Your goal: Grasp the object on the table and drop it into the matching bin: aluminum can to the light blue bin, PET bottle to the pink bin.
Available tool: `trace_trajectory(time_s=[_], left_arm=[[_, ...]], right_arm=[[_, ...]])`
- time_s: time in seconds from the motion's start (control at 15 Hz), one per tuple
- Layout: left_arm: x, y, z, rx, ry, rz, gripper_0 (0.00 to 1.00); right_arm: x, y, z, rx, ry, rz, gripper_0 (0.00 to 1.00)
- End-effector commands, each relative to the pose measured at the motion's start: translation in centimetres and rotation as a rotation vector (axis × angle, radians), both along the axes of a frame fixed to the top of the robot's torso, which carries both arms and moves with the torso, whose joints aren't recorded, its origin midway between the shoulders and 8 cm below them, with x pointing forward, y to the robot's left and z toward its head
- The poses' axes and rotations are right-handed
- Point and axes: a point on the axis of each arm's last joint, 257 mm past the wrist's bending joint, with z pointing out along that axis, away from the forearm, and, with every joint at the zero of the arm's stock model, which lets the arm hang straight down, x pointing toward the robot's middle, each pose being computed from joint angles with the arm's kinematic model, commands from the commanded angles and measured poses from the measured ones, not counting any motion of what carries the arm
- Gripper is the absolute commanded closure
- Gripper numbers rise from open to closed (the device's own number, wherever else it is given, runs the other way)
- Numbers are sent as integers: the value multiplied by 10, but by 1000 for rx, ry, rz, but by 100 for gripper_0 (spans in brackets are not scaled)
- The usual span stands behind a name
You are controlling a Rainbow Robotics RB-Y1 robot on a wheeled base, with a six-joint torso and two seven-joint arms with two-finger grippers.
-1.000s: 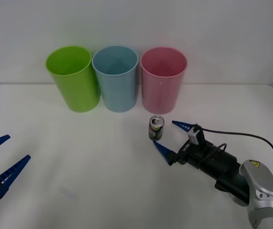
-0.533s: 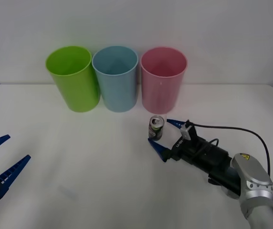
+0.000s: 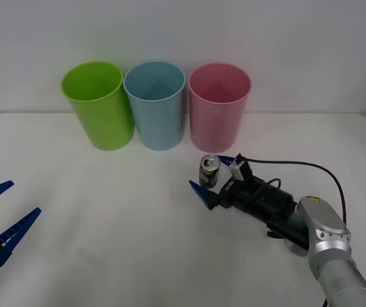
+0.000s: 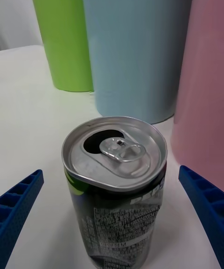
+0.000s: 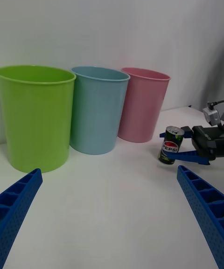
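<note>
The aluminum can [image 3: 209,171] stands upright on the white table [image 3: 106,192], just in front of the pink bin [image 3: 218,109]. It has a dark body and a silver top with a pull tab [image 4: 122,149]. My right gripper [image 3: 207,172] is open, with one blue finger on each side of the can and a gap to both fingers [image 4: 18,203]. The light blue bin [image 3: 155,105] stands left of the pink one. My left gripper [image 3: 23,198] hangs open over the table's left side, far from the can [image 5: 171,145].
A lime green bin [image 3: 98,105] stands left of the light blue bin; the three bins form a row at the back of the table. A black cable [image 3: 297,167] loops over my right wrist. White tabletop lies open between my two arms.
My right gripper has slid left toward the can, so its open fingers now straddle it. The can and my left arm have not moved.
</note>
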Motion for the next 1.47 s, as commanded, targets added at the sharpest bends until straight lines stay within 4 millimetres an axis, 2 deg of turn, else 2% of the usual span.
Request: trace_trajectory(time_s=[0.07, 0.27, 0.33, 0.4, 1.2, 1.47], left_arm=[[0, 0, 0, 0, 0, 0, 0], [0, 0, 0, 0, 0, 0, 0], [0, 0, 0, 0, 0, 0, 0], [0, 0, 0, 0, 0, 0, 0], [0, 0, 0, 0, 0, 0, 0], [0, 0, 0, 0, 0, 0, 0]], right_arm=[[1, 1, -1, -6, -3, -8, 0], [2, 1, -1, -12, -10, -9, 0], [2, 2, 0, -14, -16, -7, 76], [1, 1, -1, -16, -16, -7, 100], [-3, 0, 7, 10, -27, 23, 100], [-8, 0, 25, 41, -52, 58, 100]])
